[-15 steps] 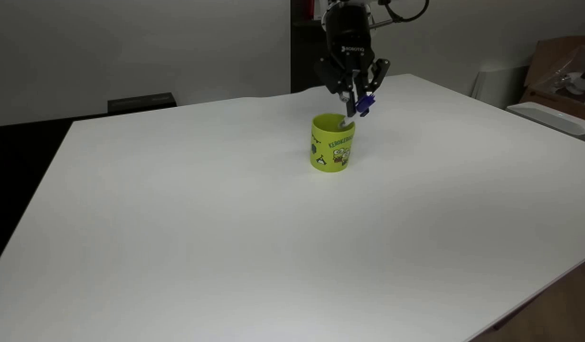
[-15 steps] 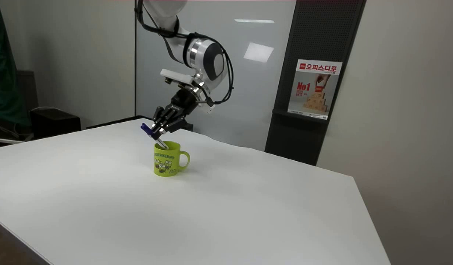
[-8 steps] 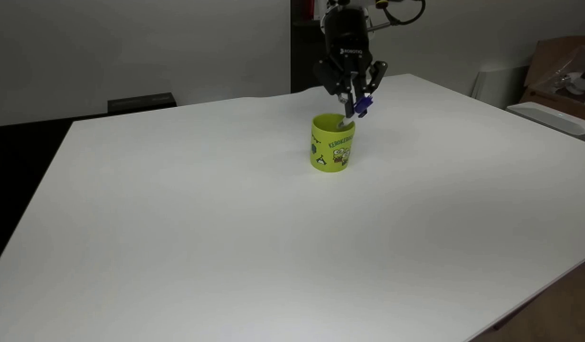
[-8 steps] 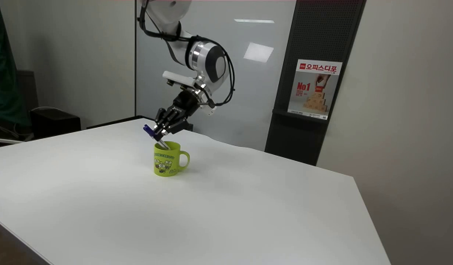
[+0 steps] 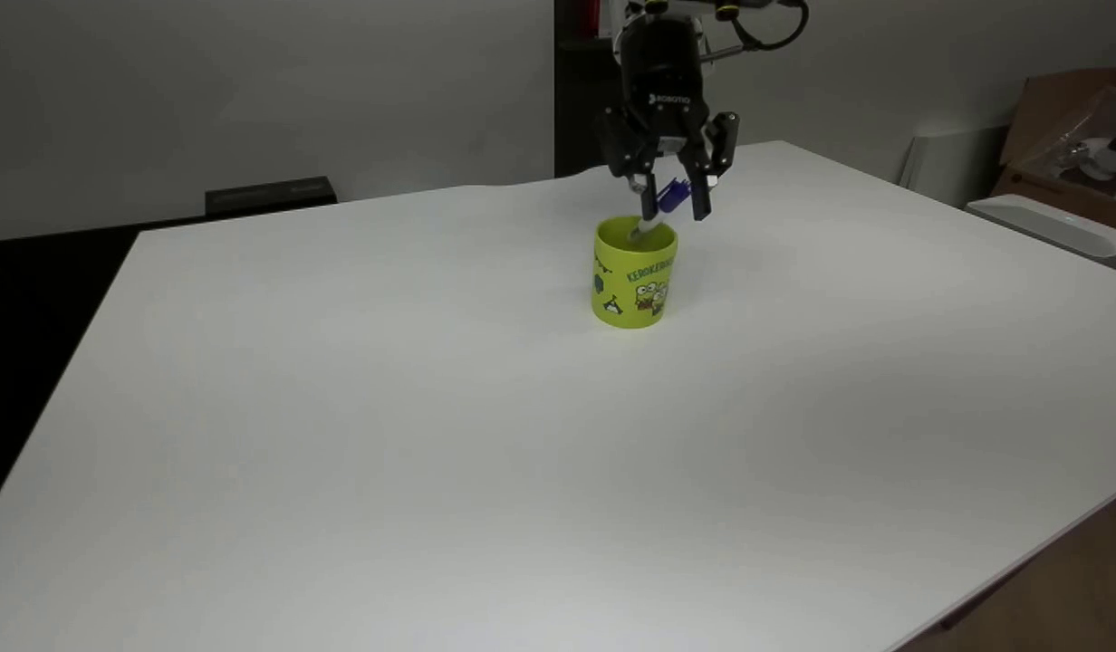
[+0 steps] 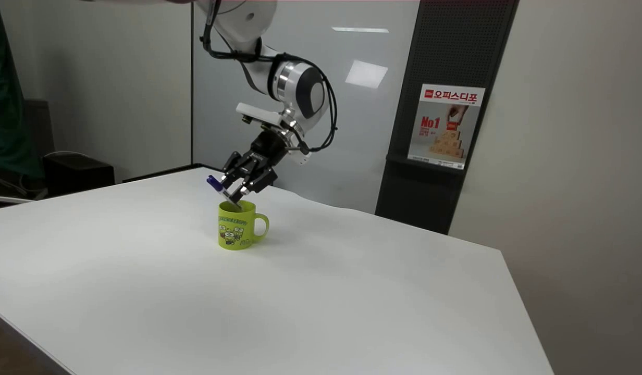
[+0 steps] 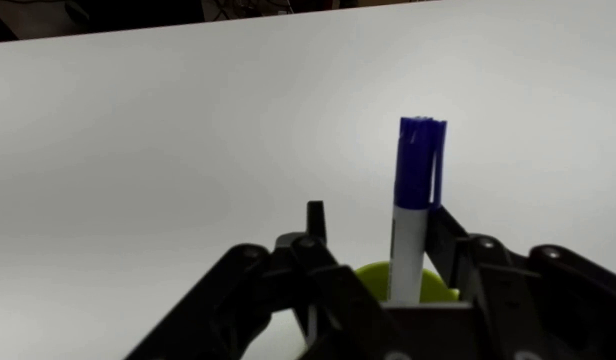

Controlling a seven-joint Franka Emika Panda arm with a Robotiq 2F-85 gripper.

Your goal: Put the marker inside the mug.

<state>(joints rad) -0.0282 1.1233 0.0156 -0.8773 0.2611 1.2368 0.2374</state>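
In the wrist view the fingers stood spread, the blue-capped marker between them, its cap toward twelve o'clock and its white barrel perhaps touching the finger at three o'clock. In both exterior views the barrel's lower end was inside the yellow-green cartoon mug, upright on the white worktop, its handle at three o'clock in an exterior view.

In the wrist view, jaws largely hide the mug.
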